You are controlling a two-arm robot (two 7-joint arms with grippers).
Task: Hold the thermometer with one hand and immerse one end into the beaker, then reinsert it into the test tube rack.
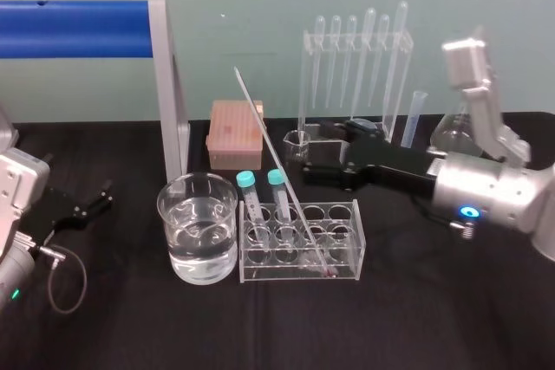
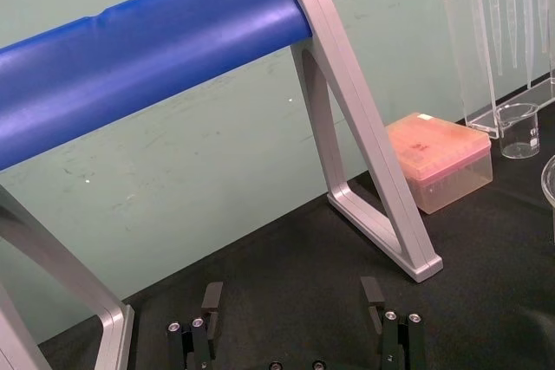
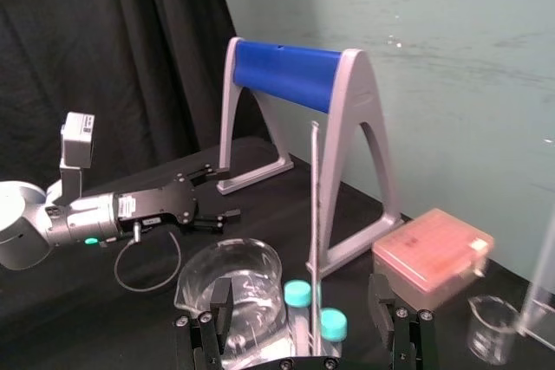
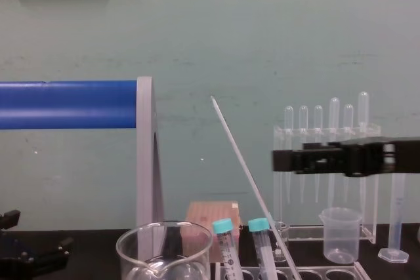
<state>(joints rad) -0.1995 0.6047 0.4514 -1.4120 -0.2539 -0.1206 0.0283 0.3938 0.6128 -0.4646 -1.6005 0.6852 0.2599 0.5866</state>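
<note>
The thermometer (image 1: 282, 171) is a long thin glass rod. It leans up and to the left, with its lower end in the test tube rack (image 1: 347, 244), a clear rack also holding two teal-capped tubes (image 1: 249, 192). The wide glass beaker (image 1: 198, 227) stands just left of the rack with liquid in it. My right gripper (image 1: 314, 162) hovers behind the rack, just right of the rod, open and touching nothing. In the right wrist view the thermometer (image 3: 316, 205) rises ahead between the spread fingers (image 3: 381, 296). My left gripper (image 2: 292, 301) is parked open at the far left.
A blue roller on a grey frame (image 1: 169, 84) stands behind the beaker. A pink tip box (image 1: 234, 132), a small beaker (image 1: 297, 143), a clear pipette stand (image 1: 355, 67), a graduated cylinder (image 1: 414, 119) and a flask (image 1: 455, 132) line the back.
</note>
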